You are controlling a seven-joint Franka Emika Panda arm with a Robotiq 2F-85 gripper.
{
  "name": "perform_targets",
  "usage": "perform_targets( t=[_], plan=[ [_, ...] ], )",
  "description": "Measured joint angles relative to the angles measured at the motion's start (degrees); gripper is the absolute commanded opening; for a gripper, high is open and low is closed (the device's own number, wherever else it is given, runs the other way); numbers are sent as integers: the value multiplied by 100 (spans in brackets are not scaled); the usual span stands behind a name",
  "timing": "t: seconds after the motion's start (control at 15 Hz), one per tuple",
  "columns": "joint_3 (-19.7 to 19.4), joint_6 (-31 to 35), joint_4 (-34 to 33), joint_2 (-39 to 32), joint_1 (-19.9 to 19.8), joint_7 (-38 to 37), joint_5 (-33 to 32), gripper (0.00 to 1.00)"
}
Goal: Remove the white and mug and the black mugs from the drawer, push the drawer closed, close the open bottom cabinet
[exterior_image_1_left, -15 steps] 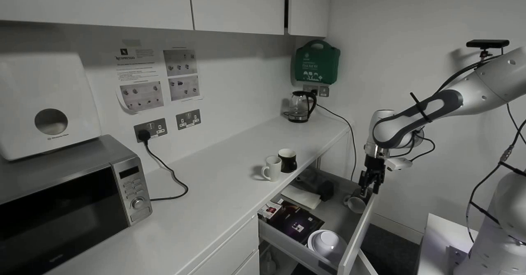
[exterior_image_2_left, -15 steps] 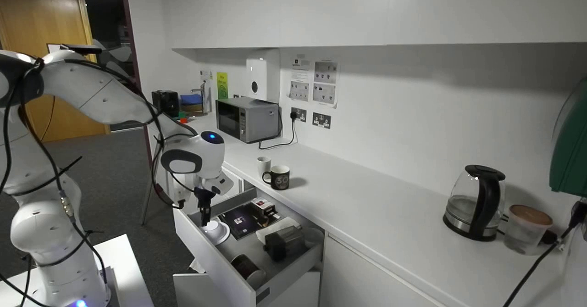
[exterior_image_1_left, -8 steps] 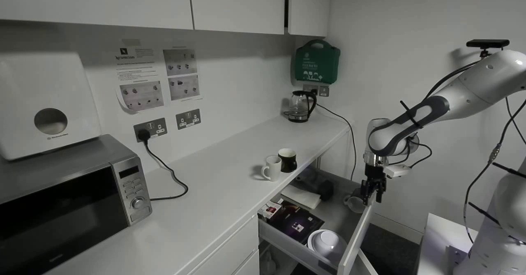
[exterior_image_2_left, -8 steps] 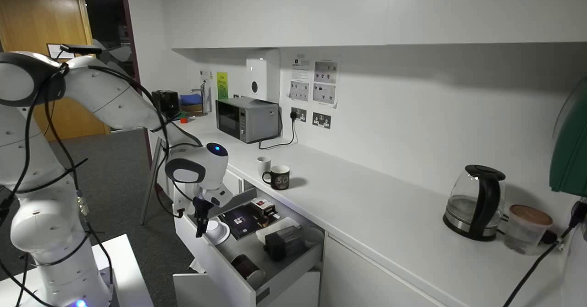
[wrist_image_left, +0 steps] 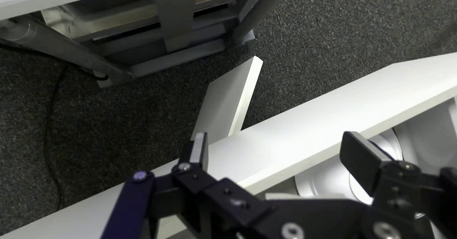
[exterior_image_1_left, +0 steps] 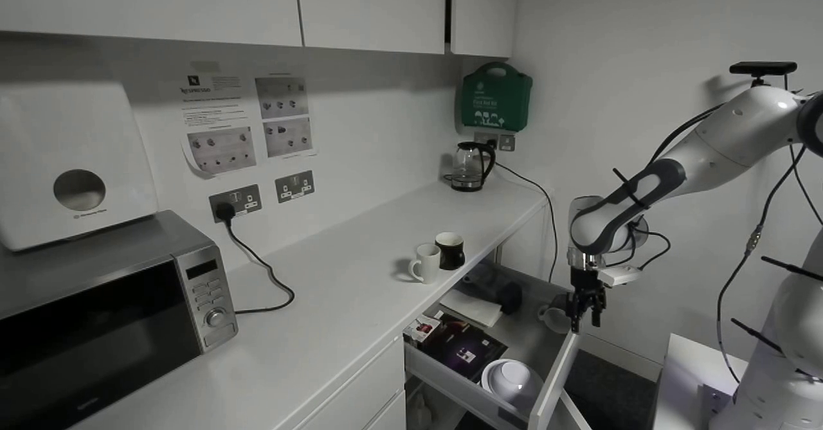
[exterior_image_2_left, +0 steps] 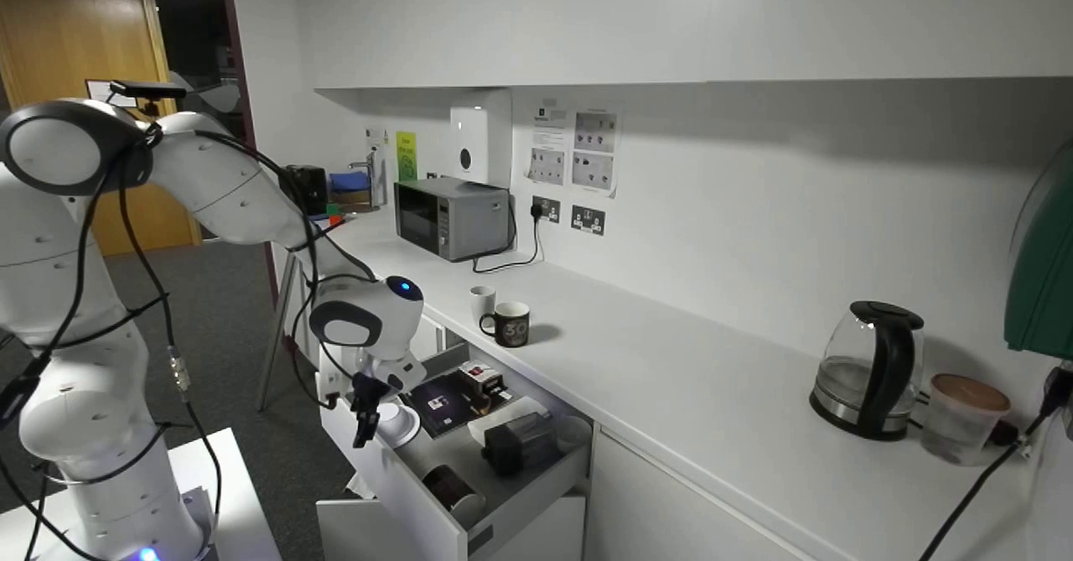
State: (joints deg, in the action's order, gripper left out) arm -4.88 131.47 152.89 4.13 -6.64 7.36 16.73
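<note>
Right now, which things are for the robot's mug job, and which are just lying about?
For the job:
open drawer
dark mug on its side in the drawer
white mug
black mug beside it
open bottom cabinet door

Just around:
white dishes in the drawer
microwave
kettle
green first-aid kit

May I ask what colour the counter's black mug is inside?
The black mug's inside is cream, clearest in an exterior view.

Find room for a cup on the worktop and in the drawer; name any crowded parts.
Free: worktop between upright black mug and glass kettle, and between microwave cord and white mug; in the drawer, perhaps between tipped dark mug and white dishes. Crowded: the drawer's counter side (dark box, printed box); worktop corner (kettle, plastic tub).
</note>
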Motion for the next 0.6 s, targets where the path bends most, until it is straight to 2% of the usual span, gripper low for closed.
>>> perform_targets(
  t=[0.6],
  plan=[
    [3, 0, -345, -405, 5, 13, -945, 100]
  ],
)
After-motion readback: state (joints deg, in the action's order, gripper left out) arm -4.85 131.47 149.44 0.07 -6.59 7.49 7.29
